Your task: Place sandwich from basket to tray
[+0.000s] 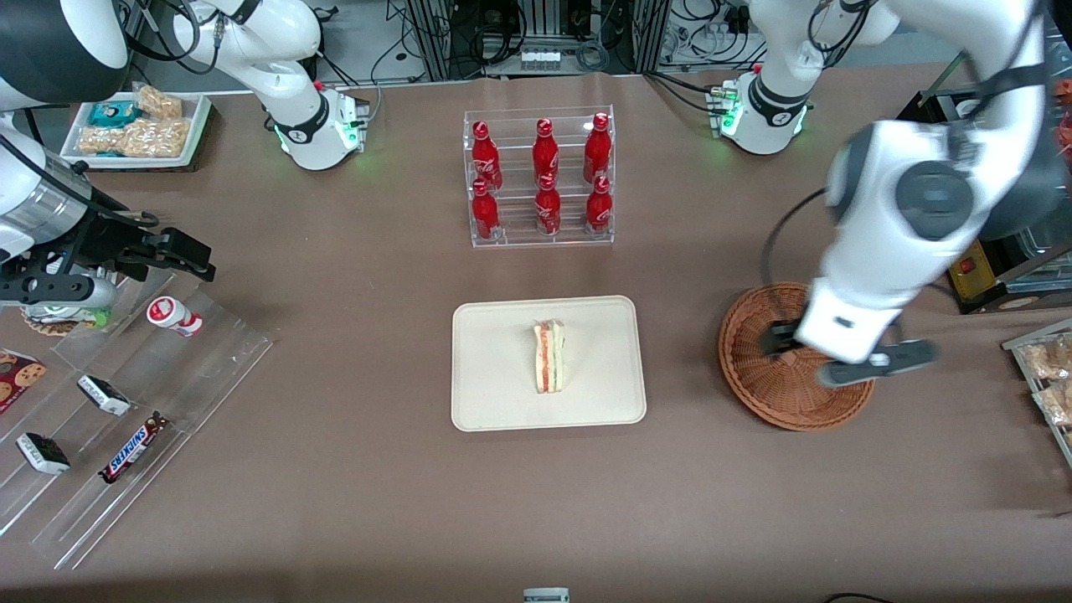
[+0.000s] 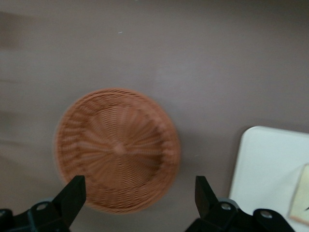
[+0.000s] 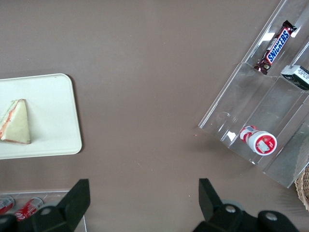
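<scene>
The small triangular wedge sandwich of pale bread with orange-red and green filling is already lying at the centre of the frame on the flat cream-beige rectangular tray, so the placing looks done. At right of centre, the left arm's black two-finger gripper is hovering over the round reddish-brown wicker basket, jaws spread wide and holding nothing. The wrist camera is showing that basket bare inside, so I judge only the arm's retreat remains.

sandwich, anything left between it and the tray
Nothing visible: the sandwich already lies on the tray. The basket is empty, and the open gripper hangs above it.
</scene>
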